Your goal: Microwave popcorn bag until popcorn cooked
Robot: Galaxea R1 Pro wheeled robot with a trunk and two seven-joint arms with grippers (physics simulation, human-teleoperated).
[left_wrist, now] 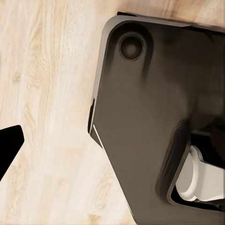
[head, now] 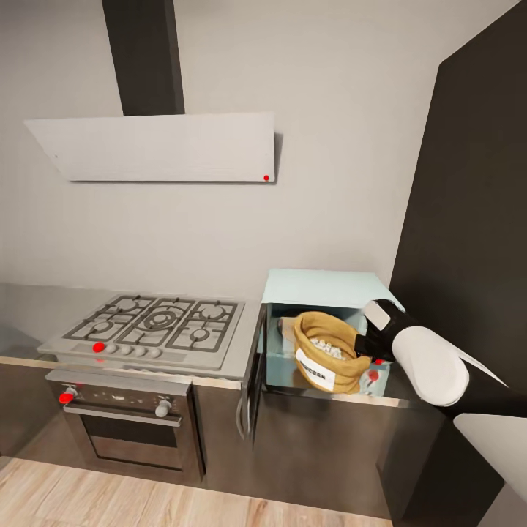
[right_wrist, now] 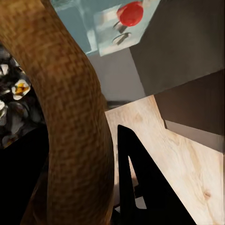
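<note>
We see an orange-tan popcorn bag (head: 329,353) with a white label, a pale-blue microwave (head: 322,289), and a grey desk (head: 29,311).

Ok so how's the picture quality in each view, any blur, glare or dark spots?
Head view: soft, even light, straight edges bowed. Right wrist view: popcorn bag rim very close and coarse, a black finger silhouetted. Left wrist view: smeared, dark robot base over pale wood floor.

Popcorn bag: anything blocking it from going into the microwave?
Nothing visible. The microwave door is swung open to the left, and the popcorn bag, held at its rim by the right gripper, sits at the open cavity mouth.
</note>
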